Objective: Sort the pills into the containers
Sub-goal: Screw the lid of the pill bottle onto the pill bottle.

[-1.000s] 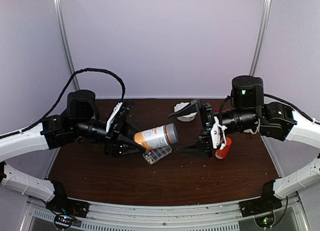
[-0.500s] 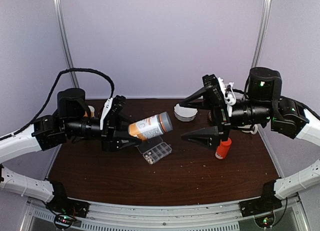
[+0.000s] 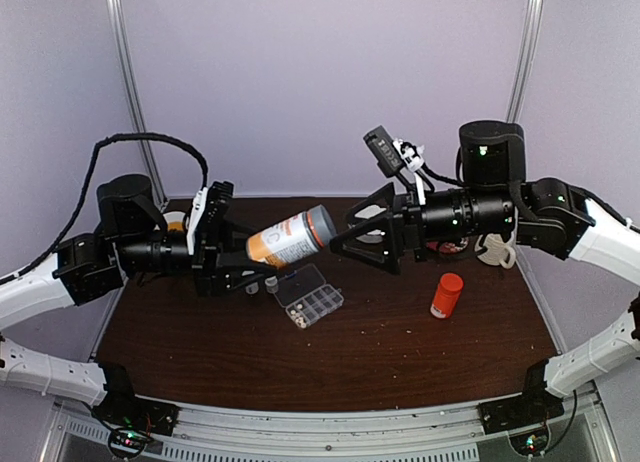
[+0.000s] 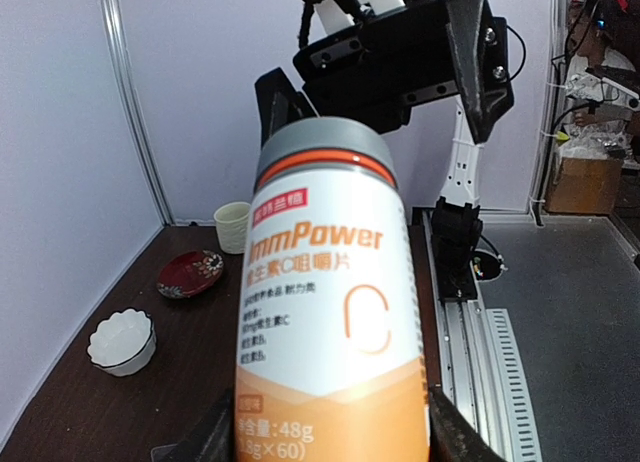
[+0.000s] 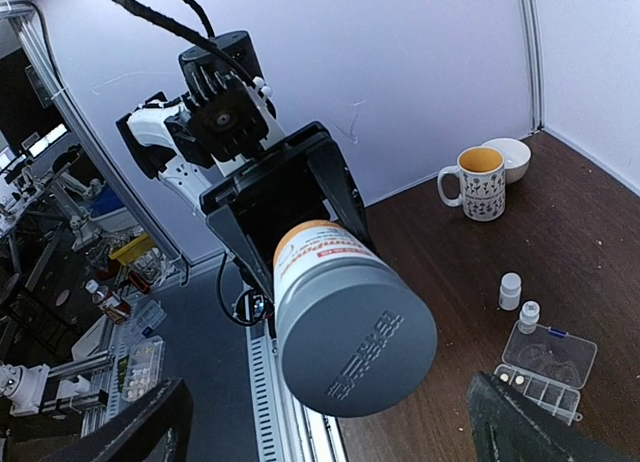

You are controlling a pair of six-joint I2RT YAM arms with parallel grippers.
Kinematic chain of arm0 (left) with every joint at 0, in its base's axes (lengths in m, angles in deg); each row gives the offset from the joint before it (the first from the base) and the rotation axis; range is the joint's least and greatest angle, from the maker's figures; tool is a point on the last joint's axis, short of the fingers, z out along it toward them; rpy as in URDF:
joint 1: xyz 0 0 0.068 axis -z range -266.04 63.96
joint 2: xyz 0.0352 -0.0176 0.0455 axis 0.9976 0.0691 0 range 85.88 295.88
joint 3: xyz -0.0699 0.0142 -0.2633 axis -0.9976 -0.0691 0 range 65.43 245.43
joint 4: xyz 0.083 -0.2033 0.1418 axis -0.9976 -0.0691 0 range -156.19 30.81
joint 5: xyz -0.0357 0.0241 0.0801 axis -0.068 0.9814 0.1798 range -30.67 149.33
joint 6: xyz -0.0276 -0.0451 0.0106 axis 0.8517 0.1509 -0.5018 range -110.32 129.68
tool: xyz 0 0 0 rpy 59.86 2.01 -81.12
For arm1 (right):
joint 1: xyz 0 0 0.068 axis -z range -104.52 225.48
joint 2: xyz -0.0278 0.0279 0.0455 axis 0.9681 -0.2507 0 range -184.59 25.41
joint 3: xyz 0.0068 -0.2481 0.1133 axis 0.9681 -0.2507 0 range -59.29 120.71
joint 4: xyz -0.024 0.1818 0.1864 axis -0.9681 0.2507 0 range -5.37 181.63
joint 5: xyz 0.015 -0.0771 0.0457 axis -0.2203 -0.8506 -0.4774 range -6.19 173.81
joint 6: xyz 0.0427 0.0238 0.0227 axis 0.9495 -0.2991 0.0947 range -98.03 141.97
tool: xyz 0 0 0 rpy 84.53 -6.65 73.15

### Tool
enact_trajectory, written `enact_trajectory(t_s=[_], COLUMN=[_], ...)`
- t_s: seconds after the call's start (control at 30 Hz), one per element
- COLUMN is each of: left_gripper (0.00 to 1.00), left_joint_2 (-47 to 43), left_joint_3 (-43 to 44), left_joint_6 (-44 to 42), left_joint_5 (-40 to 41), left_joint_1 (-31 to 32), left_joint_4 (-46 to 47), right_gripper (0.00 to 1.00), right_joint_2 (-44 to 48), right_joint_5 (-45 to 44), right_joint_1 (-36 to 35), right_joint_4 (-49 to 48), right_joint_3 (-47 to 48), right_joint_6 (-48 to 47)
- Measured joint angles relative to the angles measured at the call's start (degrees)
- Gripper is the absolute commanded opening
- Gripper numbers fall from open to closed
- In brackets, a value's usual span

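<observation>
Above the counter (image 3: pixel 380 352), left gripper (image 3: pixel 245 254) has raised the pinched orange bottle (image 3: pixel 288 240); right gripper (image 3: pixel 345 234), jaws spread, now fronts the cap (image 3: pixel 322 222), uncapping pending

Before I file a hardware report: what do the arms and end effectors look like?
Left arm and right arm: white shells, black joints. Left end effector and right end effector: black, with triangular fingers. A black braided cable loops from the left arm.
</observation>
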Motion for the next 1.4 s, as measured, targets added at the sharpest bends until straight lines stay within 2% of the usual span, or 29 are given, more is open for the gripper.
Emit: enact_trajectory(t_s=[0.13, 0.5, 0.57, 0.63, 0.77, 0.83, 1.0, 1.2, 1.4], left_gripper=[0.02, 0.00, 0.00, 0.00, 0.00, 0.00, 0.00, 0.00, 0.00], left_joint_2=[-0.33, -0.04, 0.04, 0.13, 0.13, 0.13, 0.11, 0.09, -0.09], left_joint_3=[-0.37, -0.85, -0.85, -0.87, -0.87, -0.92, -0.98, -1.01, -1.03], left_joint_6=[-0.26, -0.46, -0.48, -0.46, -0.48, -0.48, -0.48, -0.48, -0.55], left_joint_5=[-0.07, -1.38, -1.53, -1.62, -2.08, -2.27, -2.67, -3.08, -3.10], left_joint_1=[0.00, 0.00, 0.00, -0.02, 0.00, 0.00, 0.00, 0.00, 0.00], left_joint_4=[0.24, 1.46, 1.38, 1.44, 1.51, 1.51, 1.51, 1.51, 1.51], right_gripper=[0.97, 0.71, 0.69, 0.68, 0.81, 0.82, 0.70, 0.69, 0.61], right_joint_2=[-0.83, -7.19, -7.85, -8.13, -8.15, -8.13, -8.11, -7.91, -7.56], right_joint_5=[0.35, 1.99, 3.10, 4.26, 6.16, 6.88, 7.67, 8.31, 8.31], right_joint_1=[0.00, 0.35, 0.55, 0.66, 0.70, 0.72, 0.76, 1.03, 1.31], right_joint_4=[2.10, 3.43, 3.28, 3.10, 2.21, 1.81, 1.36, 1.31, 1.81], right_joint_3=[1.27, 6.03, 6.10, 6.10, 6.10, 6.10, 6.10, 6.10, 6.10], right_joint_6=[1.46, 7.32, 8.11, 9.22, 10.43, 11.04, 11.02, 11.10, 10.75])
